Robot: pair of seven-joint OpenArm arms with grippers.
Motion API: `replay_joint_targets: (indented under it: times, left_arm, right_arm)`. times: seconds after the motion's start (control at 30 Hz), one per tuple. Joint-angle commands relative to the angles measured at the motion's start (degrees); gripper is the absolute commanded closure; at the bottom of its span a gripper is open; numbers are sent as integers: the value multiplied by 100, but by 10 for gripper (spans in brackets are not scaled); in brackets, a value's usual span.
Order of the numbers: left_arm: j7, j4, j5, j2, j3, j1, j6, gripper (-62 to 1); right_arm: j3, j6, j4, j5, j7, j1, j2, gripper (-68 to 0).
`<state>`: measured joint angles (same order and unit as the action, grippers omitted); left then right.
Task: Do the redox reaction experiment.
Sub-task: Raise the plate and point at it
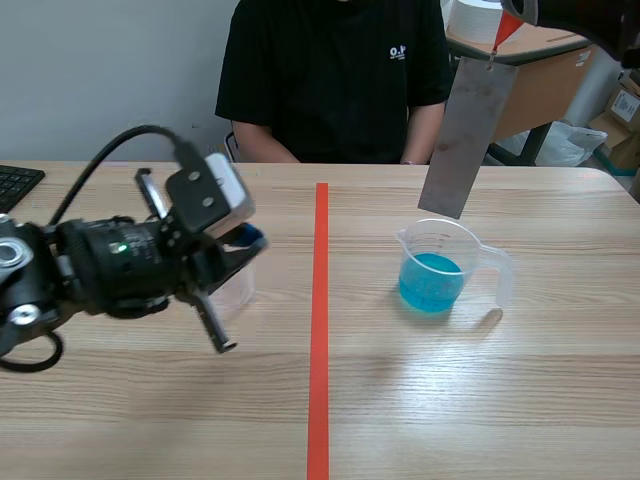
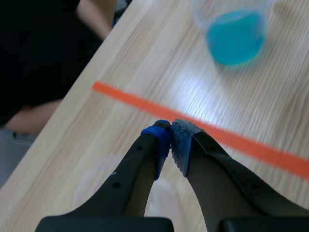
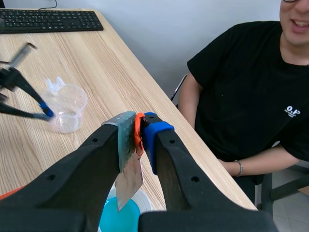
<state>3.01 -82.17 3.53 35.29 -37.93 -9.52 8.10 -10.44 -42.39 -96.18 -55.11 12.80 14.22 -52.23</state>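
Note:
A grey metal plate [image 1: 465, 135] hangs upright from an orange clip [image 1: 507, 30], its lower edge just above a clear beaker of blue liquid [image 1: 435, 270]. My right gripper [image 1: 515, 12] is raised at the far right and shut on that clip. The right wrist view shows the clip [image 3: 138, 130] pinched in the gripper [image 3: 137, 128], with the plate [image 3: 128, 181] over the blue liquid [image 3: 118, 217]. My left gripper [image 1: 245, 243] is shut on nothing, its tips [image 2: 169, 140] over an empty clear beaker [image 1: 235, 285].
A person in a black shirt [image 1: 335, 70] sits across the table, forearms at the far edge. A keyboard [image 1: 15, 185] lies at the far left. An orange-red tape line [image 1: 320, 330] runs down the middle of the table.

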Motion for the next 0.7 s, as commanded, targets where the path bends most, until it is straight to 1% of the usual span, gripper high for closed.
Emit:
replay_joint_targets:
  times: [0.0,0.13,0.2,0.27,0.37,0.43,0.53,0.67]
  left_arm:
    - [-57,-203,31,234,282,398,-181,-49]
    - [-50,-610,33,820,990,1646,-643,-49]
    - [-46,-750,33,992,1399,2343,-881,-49]
    - [-42,-848,31,1056,1827,3051,-1075,-49]
    - [-44,-866,31,997,2439,4033,-1296,-49]
    - [-48,-866,33,876,2782,4594,-1320,-49]
    - [-46,-866,31,564,3222,5337,-1360,-49]
    - [-42,-866,31,127,3617,6067,-1360,-49]
  right_arm:
    - [140,-33,-52,-85,-66,70,-90,-17]
    - [140,-33,-52,-85,-66,70,-90,-17]
    - [140,-33,-52,-85,-68,70,-85,-17]
    - [140,-33,-52,-79,-63,72,-57,-17]
    - [140,-33,-52,-63,-42,87,0,-17]
    - [140,-33,-52,-59,0,105,50,-17]
    - [140,-33,-52,-37,-4,131,109,-17]
    - [138,-33,-52,85,-20,212,258,-17]
